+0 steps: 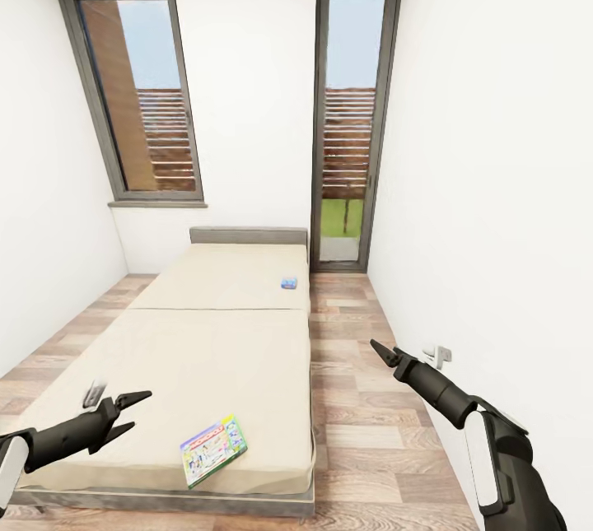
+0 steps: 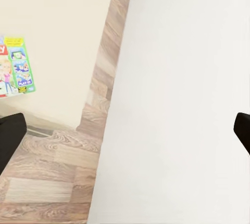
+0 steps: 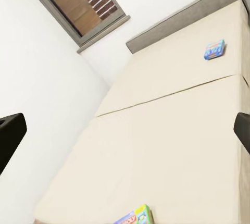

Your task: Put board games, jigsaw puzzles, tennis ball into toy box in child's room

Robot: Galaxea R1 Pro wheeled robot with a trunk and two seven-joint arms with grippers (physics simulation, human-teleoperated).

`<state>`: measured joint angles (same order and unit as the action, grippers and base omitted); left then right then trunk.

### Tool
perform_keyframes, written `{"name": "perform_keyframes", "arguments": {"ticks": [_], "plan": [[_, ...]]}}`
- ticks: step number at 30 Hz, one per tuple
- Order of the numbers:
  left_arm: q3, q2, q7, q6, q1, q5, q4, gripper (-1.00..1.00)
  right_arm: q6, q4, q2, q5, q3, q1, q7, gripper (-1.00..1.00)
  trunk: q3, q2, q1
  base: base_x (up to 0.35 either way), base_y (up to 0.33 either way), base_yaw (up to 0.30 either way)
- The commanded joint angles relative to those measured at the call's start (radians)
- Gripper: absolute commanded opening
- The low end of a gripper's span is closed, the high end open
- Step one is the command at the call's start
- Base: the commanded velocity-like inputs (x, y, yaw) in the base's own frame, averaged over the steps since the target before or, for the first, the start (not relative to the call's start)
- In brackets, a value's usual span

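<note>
Both arms reach forward: the left gripper hangs above the mattress with jaws parted and holding nothing, the right gripper over the wood floor, its jaw state unclear. One white-green board game lies flat near the bed's near right corner, just beside the left gripper. Another, blue board game lies well apart near the grey headboard.

Home bedroom, bed, windows
</note>
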<state>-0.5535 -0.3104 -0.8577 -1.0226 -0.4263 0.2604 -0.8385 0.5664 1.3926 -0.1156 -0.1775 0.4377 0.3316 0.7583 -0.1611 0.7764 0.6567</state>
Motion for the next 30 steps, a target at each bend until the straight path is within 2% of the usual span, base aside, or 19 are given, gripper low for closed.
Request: {"name": "perform_keyframes", "arguments": {"ticks": [1,4,7,12,18,20,23,25,30], "plan": [[-0.008,0.000,-0.006,-0.003,-0.001,-0.004,0.001,1.00,0.007,0.000,-0.001,-0.005,0.003,0.001,0.003,1.00,-0.005,0.009,0.004,0.000,0.000,0.000],[-0.036,-0.004,-0.005,-0.002,-0.001,-0.004,0.002,1.00,0.007,0.000,-0.001,-0.005,0.003,0.001,0.003,1.00,-0.014,0.030,0.016,0.000,0.000,0.000],[-0.045,-0.005,-0.004,0.004,-0.001,-0.005,0.002,1.00,0.007,0.000,-0.001,-0.005,0.003,0.001,0.003,1.00,-0.024,0.051,0.027,0.000,0.000,0.000],[-0.049,-0.005,0.001,0.087,-0.001,-0.005,0.047,1.00,0.007,0.000,-0.001,-0.005,0.003,0.001,0.003,1.00,-0.039,0.086,0.046,0.000,0.000,0.000],[-0.049,-0.006,0.002,0.112,-0.002,-0.004,0.076,1.00,0.013,0.005,-0.001,-0.005,0.003,0.000,0.004,1.00,-0.058,0.128,0.069,0.000,0.000,0.000],[-0.049,-0.006,0.002,0.114,-0.002,-0.004,0.078,1.00,0.051,0.019,-0.001,-0.013,0.002,0.001,0.007,1.00,-0.064,0.142,0.077,0.000,0.000,0.000],[-0.049,-0.004,0.002,0.115,-0.002,-0.005,0.079,1.00,0.168,0.049,-0.001,-0.028,-0.006,0.000,0.008,1.00,-0.074,0.163,0.089,0.000,0.000,0.000],[-0.049,-0.003,0.002,0.116,-0.002,-0.005,0.079,1.00,0.221,0.056,-0.001,-0.033,-0.020,0.003,0.006,1.00,-0.080,0.177,0.096,0.000,0.000,0.000],[-0.048,-0.001,0.003,0.117,-0.002,-0.007,0.079,1.00,0.259,0.053,-0.001,-0.034,-0.032,0.015,-0.016,1.00,-0.096,0.212,0.115,0.000,0.000,0.000]]}}
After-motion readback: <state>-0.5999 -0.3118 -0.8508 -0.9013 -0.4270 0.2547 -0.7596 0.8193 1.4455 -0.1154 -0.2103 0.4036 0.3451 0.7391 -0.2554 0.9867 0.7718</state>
